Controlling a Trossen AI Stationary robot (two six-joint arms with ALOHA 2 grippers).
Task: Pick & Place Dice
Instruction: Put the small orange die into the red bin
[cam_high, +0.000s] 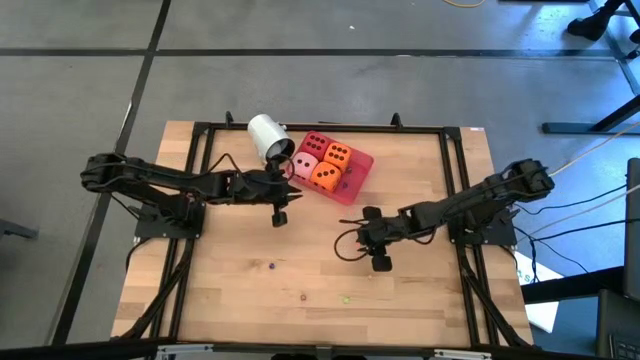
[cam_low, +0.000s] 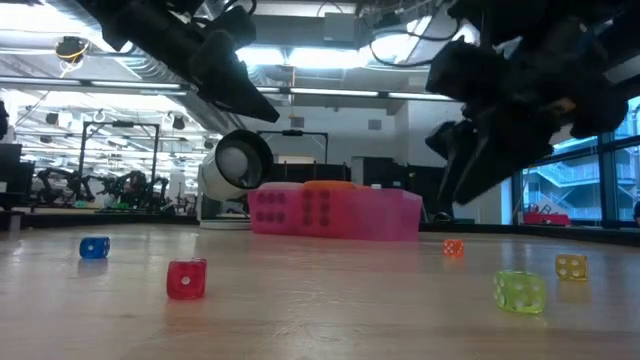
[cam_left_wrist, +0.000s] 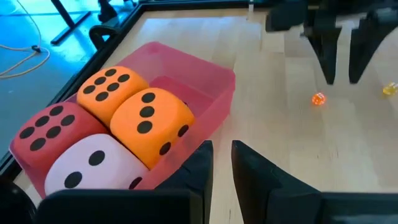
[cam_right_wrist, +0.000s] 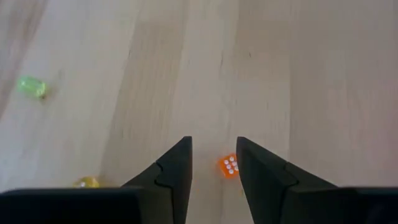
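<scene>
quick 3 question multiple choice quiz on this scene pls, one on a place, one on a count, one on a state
1. Where do the four large soft dice with dark pips sit?
A. inside the white cylindrical cup
B. in the translucent pink rectangular tray
C. loose on the wooden table

2. How many of these large dice are orange?
A. one
B. two
C. three

3. How does the white cylindrical cup stand?
A. upright, mouth up
B. upside down over a die
C. tipped on its side

Answers:
1. B: the high view and the left wrist view show all four packed together inside the tray walls.
2. B: the left wrist view shows two orange dice, beside one red and one pink.
3. C: the low view looks straight into its round mouth, and from above it lies beside the tray.
</scene>
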